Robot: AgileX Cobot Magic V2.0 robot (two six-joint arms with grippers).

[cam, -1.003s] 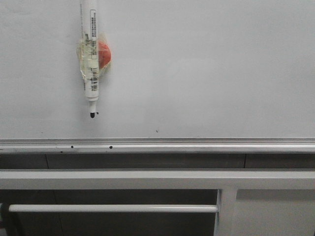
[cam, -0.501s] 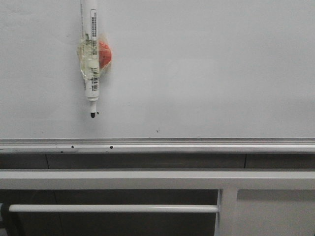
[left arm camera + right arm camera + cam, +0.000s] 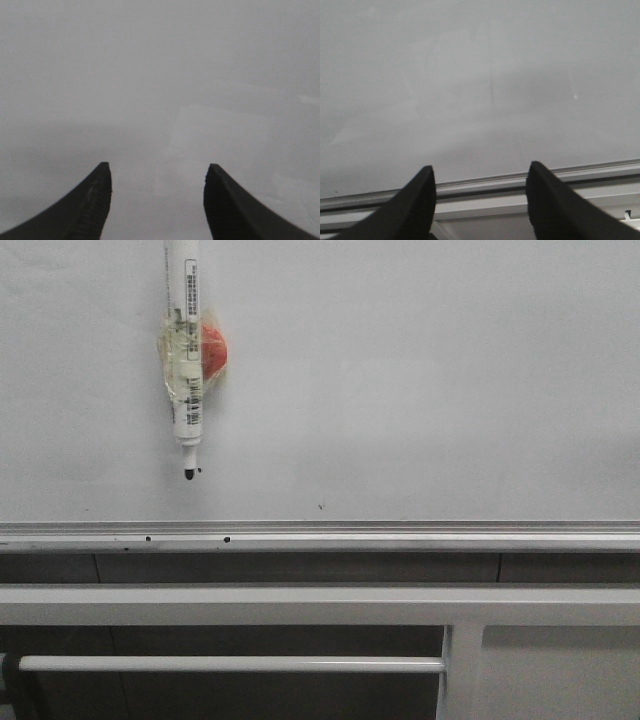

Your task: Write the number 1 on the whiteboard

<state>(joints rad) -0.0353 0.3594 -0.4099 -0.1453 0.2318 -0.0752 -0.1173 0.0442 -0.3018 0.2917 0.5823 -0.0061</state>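
Nothing has changed: the whiteboard (image 3: 420,390) is kept blank beside the taped marker (image 3: 187,370), with both the left gripper (image 3: 157,172) and right gripper (image 3: 481,175) spread open and empty, so number 1 is judged unstarted.

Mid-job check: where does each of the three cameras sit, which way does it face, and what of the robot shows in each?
Front view: looks forward at the whiteboard, with a marker taped to it, tip down, and the white rail below; no part of the robot shows.
Left wrist view: sits on the left arm, facing bare board close up; the left gripper is open and empty.
Right wrist view: sits on the right arm, facing the board's lower edge strip; the right gripper is open and empty.
Shared: all three see the whiteboard; no stroke is visible.
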